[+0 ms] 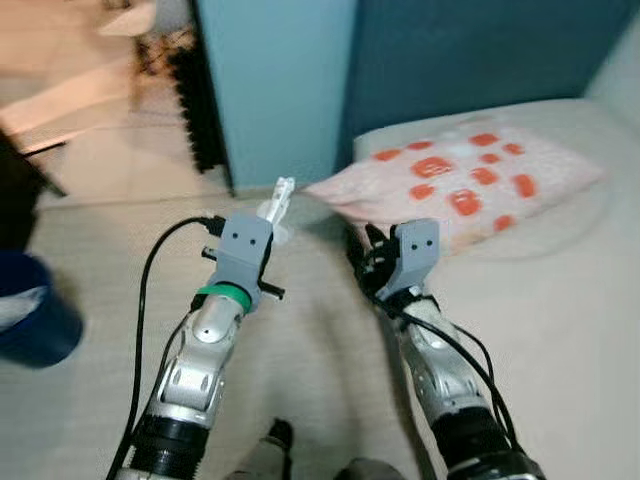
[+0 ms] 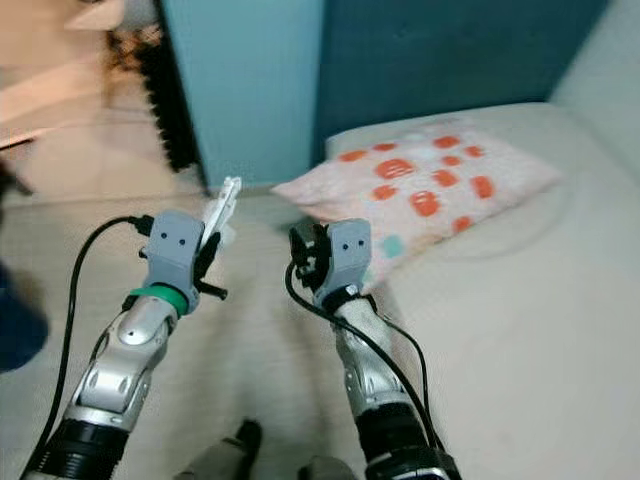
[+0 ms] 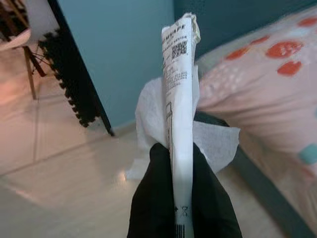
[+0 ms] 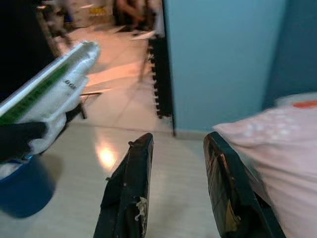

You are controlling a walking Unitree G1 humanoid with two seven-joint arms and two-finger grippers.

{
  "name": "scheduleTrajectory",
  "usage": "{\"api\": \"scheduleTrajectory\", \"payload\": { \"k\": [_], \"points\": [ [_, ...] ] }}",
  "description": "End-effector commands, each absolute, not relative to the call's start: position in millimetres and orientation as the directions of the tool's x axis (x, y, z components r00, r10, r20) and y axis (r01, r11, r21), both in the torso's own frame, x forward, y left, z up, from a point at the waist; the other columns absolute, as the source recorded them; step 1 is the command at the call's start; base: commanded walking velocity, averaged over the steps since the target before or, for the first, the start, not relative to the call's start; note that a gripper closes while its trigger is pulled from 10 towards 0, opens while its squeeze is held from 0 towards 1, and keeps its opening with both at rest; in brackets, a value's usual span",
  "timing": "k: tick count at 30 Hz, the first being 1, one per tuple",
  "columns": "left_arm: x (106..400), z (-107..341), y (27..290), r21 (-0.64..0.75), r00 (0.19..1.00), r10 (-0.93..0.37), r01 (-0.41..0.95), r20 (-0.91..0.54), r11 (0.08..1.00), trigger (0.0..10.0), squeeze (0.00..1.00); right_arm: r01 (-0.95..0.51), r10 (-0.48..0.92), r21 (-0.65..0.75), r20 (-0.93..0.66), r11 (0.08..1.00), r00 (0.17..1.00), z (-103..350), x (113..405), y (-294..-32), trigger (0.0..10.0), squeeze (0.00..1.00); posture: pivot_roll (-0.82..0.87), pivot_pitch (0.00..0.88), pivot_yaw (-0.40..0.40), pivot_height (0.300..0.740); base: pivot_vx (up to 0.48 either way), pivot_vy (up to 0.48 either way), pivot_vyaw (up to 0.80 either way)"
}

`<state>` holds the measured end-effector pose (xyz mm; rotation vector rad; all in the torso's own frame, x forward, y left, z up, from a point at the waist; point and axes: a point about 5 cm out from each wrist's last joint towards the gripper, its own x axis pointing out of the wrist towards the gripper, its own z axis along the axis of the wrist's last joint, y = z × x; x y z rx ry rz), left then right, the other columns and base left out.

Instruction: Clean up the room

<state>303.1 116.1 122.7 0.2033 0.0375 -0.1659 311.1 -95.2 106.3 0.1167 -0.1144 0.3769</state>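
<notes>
The left gripper (image 3: 181,198) is clamped on a flattened white printed wrapper (image 3: 179,99) with a crumpled white tissue (image 3: 148,124) bunched behind it; both black fingers (image 3: 153,198) press the wrapper's lower part, and the wrapper stands upright out of the gripper, its top end with small print and a square code well above the fingertips. From the head camera the left gripper (image 1: 262,250) is raised over the pale tiled floor (image 1: 110,250), with the wrapper (image 1: 281,198) sticking up and forward from it. In the right wrist view the same wrapper (image 4: 47,84) shows a green stripe along one edge.

The right gripper (image 4: 178,163) has its two black fingers (image 4: 131,188) spread apart with nothing between them. It hangs level with the left gripper and just beside it, at the edge of a cream-coloured bed (image 1: 560,330). Ahead of the right gripper and slightly to its right, a pink pillow with orange-red patches (image 1: 460,180) lies on the bed, one corner reaching over the edge toward the wrapper.

Beyond both grippers stands a light blue wall panel (image 1: 280,90) with a darker teal wall (image 1: 470,50) to its right. Far to the left of the left gripper, on the floor, is a dark blue round bin (image 1: 30,310).
</notes>
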Motion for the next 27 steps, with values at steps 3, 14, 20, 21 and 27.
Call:
{"api": "scheduleTrajectory", "payload": {
  "k": [3,14,20,21,27],
  "points": [
    [301.9,118.5,115.0,0.202,0.984,-0.164,0.176,-0.074,0.963,10.0,0.0,-0.367,0.353,0.103,0.132,0.924,0.926,105.5,310.7,-97.0,10.0,0.0,0.0,0.01,-0.022,0.74,0.0,0.0,0.73],
    [302.6,118.2,116.0,0.214,0.985,-0.152,0.166,-0.077,0.963,10.0,0.0,-0.379,0.364,0.106,0.137,0.919,0.921,106.1,310.4,-95.0,10.0,0.0,0.0,0.009,-0.022,0.74,0.0,0.0,0.73],
    [304.4,119.1,118.1,0.23,0.988,-0.133,0.147,-0.074,0.962,10.0,0.0,-0.387,0.371,0.108,0.141,0.916,0.918,106.6,310.2,-94.0,10.0,0.0,0.0,0.005,-0.021,0.74,0.0,0.0,0.73],
    [304.8,119.6,118.4,0.23,0.989,-0.132,0.145,-0.071,0.962,10.0,0.0,-0.388,0.372,0.108,0.141,0.915,0.918,106.6,310.2,-93.9,10.0,0.0,0.01,0.004,-0.021,0.74,0.0,0.0,0.73],
    [306.3,120.7,119.2,0.247,0.99,-0.128,0.141,-0.067,0.959,10.0,0.0,-0.384,0.368,0.11,0.138,0.917,0.919,105.8,310.4,-94.1,10.0,0.0,0.01,0.005,-0.017,0.74,0.0,0.0,0.73]
  ]
}}
